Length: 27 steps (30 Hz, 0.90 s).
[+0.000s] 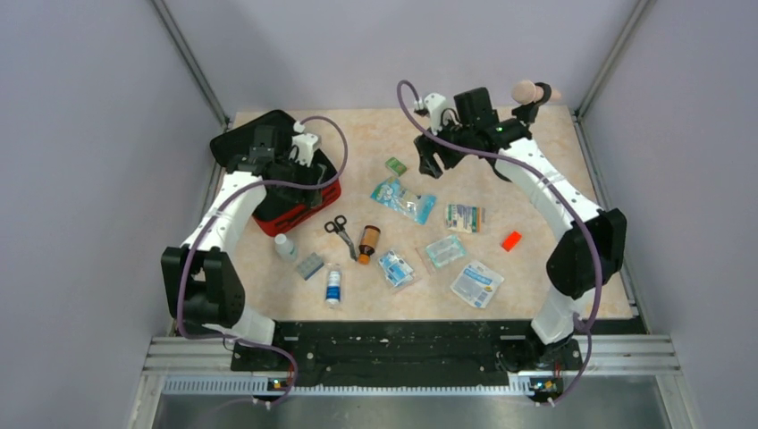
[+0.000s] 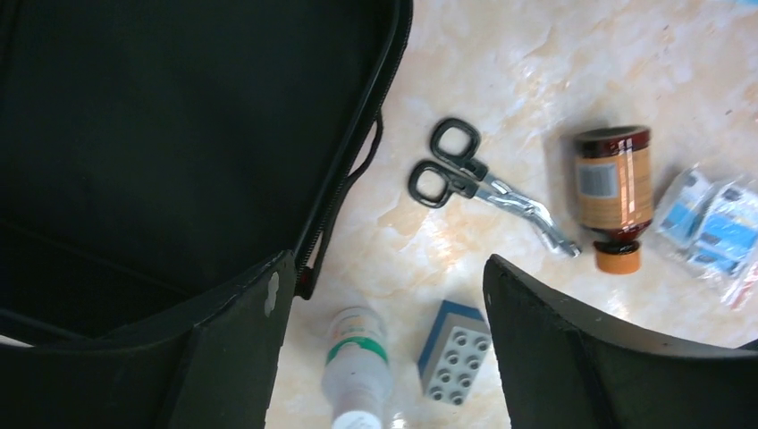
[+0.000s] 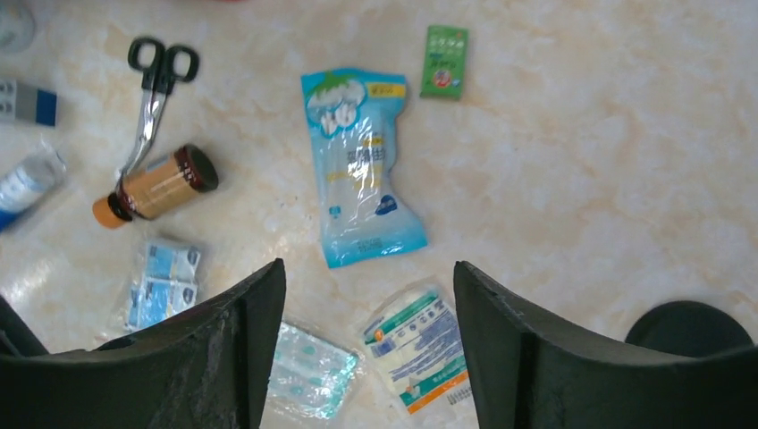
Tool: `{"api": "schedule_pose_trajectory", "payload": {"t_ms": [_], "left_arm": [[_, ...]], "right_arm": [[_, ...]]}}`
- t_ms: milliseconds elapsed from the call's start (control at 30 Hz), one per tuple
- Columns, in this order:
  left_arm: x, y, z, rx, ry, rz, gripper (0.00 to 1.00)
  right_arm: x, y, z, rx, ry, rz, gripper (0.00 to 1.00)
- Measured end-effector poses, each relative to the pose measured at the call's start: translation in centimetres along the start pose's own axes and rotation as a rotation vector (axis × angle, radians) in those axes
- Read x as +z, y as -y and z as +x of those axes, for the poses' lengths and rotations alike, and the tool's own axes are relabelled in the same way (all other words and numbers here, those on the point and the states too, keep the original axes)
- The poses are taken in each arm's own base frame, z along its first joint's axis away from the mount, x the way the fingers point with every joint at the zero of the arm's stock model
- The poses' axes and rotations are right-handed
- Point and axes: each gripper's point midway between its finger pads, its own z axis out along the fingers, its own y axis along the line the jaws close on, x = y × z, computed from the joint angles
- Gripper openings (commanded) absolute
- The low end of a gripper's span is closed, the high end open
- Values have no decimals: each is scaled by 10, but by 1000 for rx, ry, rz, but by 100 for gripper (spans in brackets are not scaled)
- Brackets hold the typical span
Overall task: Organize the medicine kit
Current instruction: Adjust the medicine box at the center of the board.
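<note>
Little of the sorting looks done, by my judgement: the supplies lie loose and nothing shows inside the kit, so nearly all the packing is left.

The left gripper [image 2: 386,264] stands wide open and empty, touching nothing. One finger hangs over the black lining of the medicine kit [image 1: 284,217], the other over the bare table [image 1: 554,179]. Between the fingers, lower down, lie a white bottle [image 2: 357,366] and a small grey studded piece [image 2: 456,353], just beside each other. Further out are the black-handled scissors [image 2: 483,183], and next to their blades a brown bottle [image 2: 612,192] on its side, with a blue-and-white sachet [image 2: 706,223] beyond it. The kit itself lies unzipped at the far left of the table, lid thrown back. Its lining looks bare (the arm hides part of it, so I cannot vouch for every corner).

The right gripper [image 3: 368,264] is also open and holds nothing, hovering well above the table. Just ahead of its fingers lies a long blue packet [image 3: 362,170], with a green sachet [image 3: 444,61] beyond. Under the fingers sit a white dressing pack [image 3: 416,344] and a clear teal packet [image 3: 308,371]. Off toward the right arm's base, the top view shows a small orange-red block [image 1: 510,240] and a white-and-blue pouch [image 1: 476,283], both well apart from the kit
</note>
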Motion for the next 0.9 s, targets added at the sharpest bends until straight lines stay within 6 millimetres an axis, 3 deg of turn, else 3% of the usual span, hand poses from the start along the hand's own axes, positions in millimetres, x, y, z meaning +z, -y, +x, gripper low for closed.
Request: {"api": "schedule_pose_trajectory", "payload": {"t_ms": [133, 367, 500, 767, 900], "left_arm": [[7, -9, 9, 67, -39, 15, 76], [41, -10, 15, 83, -130, 94, 64], [56, -12, 13, 69, -151, 118, 57], [78, -18, 6, 17, -151, 112, 33], [90, -19, 1, -16, -155, 123, 16]], "right_arm": [[25, -8, 30, -12, -73, -77, 57], [62, -12, 72, 31, -180, -133, 56], [67, -17, 92, 64, -224, -146, 56], [67, -20, 104, 74, -250, -148, 56], [67, -22, 109, 82, -261, -151, 56]]}}
